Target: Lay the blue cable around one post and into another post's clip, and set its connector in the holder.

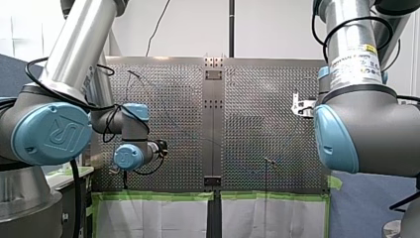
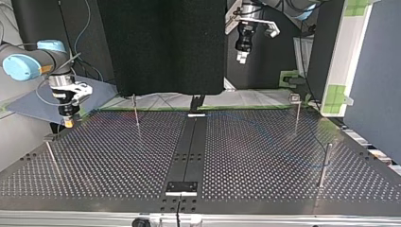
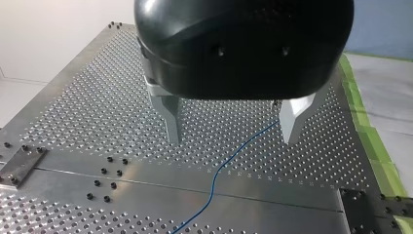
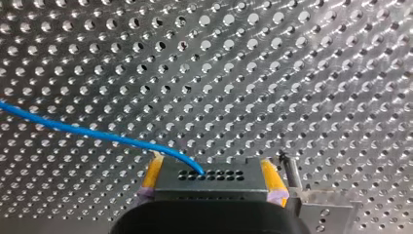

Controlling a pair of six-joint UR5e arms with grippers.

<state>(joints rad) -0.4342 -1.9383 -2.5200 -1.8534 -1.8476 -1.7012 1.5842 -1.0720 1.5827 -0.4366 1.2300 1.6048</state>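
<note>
In the right wrist view my right gripper [image 4: 210,171] has its yellow pads [image 4: 153,171] shut on a black connector block [image 4: 216,184] just above the perforated plate. The blue cable [image 4: 92,130] leaves the block's face and runs off to the side over the holes. A thin post [image 4: 290,168] stands close beside one pad. In the left wrist view my left gripper [image 3: 231,124] hangs open well above the plate, its metal fingers [image 3: 168,117] wide apart. The blue cable [image 3: 229,158] lies slack on the plate below and between them. The top view shows my right gripper [image 2: 69,121] low at the plate's left corner.
Thin upright posts stand on the perforated plate [image 2: 118,156]: one at the back left [image 2: 135,111], one at the back right [image 2: 297,112], one at the right [image 2: 325,163]. A dark centre strip [image 2: 191,142] ends in a small black plate [image 2: 181,186]. Green tape [image 3: 375,146] lines one edge.
</note>
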